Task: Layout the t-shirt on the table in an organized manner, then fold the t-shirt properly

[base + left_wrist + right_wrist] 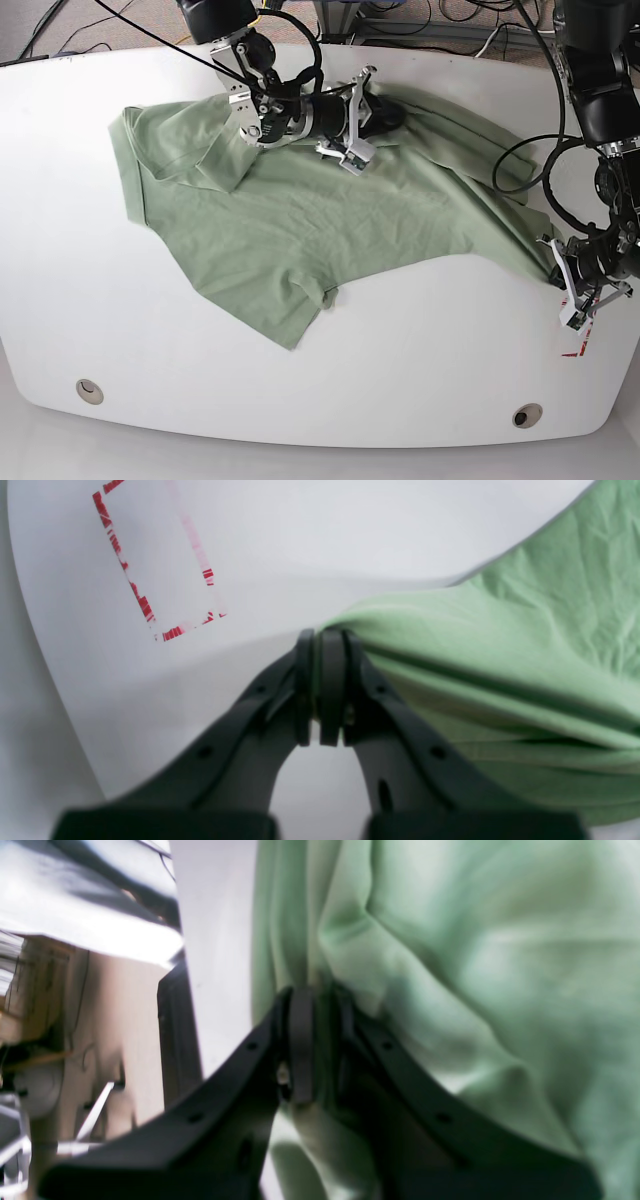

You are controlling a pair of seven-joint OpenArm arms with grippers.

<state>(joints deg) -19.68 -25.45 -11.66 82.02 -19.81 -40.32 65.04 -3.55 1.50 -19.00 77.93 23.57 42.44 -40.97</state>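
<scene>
— White tabletop, curved edges, cables trailing off the back: that is the table [400, 350] we work on. What are the pincers doing?

— Both are clamped on cloth. The left gripper [320, 645] has its jaws pressed together on a thin pinch of the t-shirt [300, 215] at its hem corner, near the table's edge and just beside the red tape rectangle [155, 565]. From that pinch the fabric runs away in long taut ridges.

— And the other?

— The right gripper [312, 1005] is closed on a bunched fold at the far side of the shirt; in the base view it sits at the back of the table, above the middle of the garment. The wrist picture is blurred, so I cannot say which seam it has.

— How does the shirt lie?

— Spread across the table, collar [190, 160] and one sleeve toward the far corner, the body wrinkled, one lower flap pointing at the front edge.

— How will it handle?

— Light, soft, limp knit, I judge. It stretches and sags rather than holding shape, and it should slide easily on that smooth top. Best taken at edges and corners: hem corners, shoulders. A pinch mid-panel only gathers folds.

— Risk?

— Pulling unevenly could skew it or slip it from a thin grip.
</scene>
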